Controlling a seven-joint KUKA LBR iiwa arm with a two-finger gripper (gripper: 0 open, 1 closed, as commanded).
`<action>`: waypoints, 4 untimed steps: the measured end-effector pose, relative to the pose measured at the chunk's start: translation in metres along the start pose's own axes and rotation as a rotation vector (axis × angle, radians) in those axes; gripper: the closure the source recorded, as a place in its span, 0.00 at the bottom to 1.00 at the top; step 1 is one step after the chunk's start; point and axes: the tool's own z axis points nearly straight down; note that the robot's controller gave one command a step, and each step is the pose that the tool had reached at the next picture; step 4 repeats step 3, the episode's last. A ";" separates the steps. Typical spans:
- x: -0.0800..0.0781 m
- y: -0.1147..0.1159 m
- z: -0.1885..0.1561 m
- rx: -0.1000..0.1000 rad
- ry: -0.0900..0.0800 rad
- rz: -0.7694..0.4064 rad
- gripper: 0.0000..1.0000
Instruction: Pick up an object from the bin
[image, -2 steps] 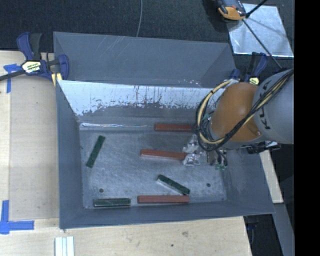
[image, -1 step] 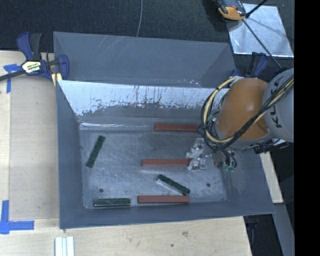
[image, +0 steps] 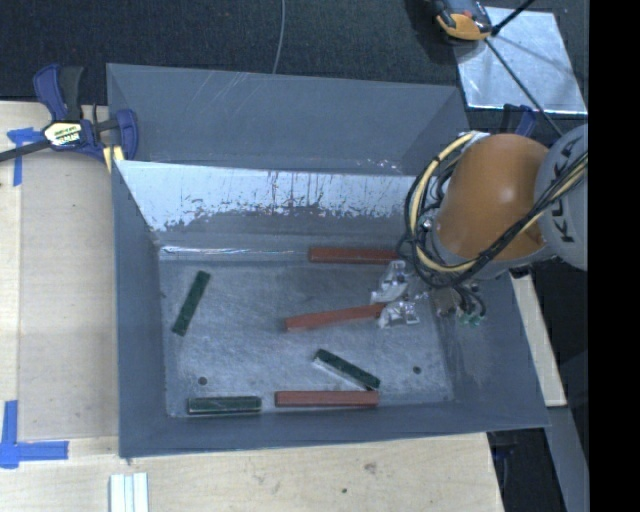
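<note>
1. Looking down, we see the gripper (image: 398, 300) at the 3 o'clock side of the bin (image: 140, 300). It touches the right end of the middle red-brown stick (image: 330, 320). We cannot tell whether it is open or closed, or whether it grips that stick.
2. Nearest to it lie the far red-brown stick (image: 345, 256) at 1 o'clock along the far wall, and the tilted green stick (image: 347, 369) at 5 o'clock.
3. We count three red-brown sticks, the third being the near red-brown stick (image: 326, 399) at 6 o'clock. We also count three green ones, including the left green stick (image: 190, 303) at 9 o'clock and the corner green stick (image: 223, 405) at 7 o'clock.
4. Open floor lies left of centre, and the right wall stands just beside the gripper.
</note>
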 end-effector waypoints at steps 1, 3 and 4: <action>0.028 0.006 -0.142 -0.002 0.001 -0.131 1.00; 0.027 0.003 -0.111 -0.001 0.001 -0.233 1.00; 0.027 0.003 -0.111 -0.001 0.001 -0.233 1.00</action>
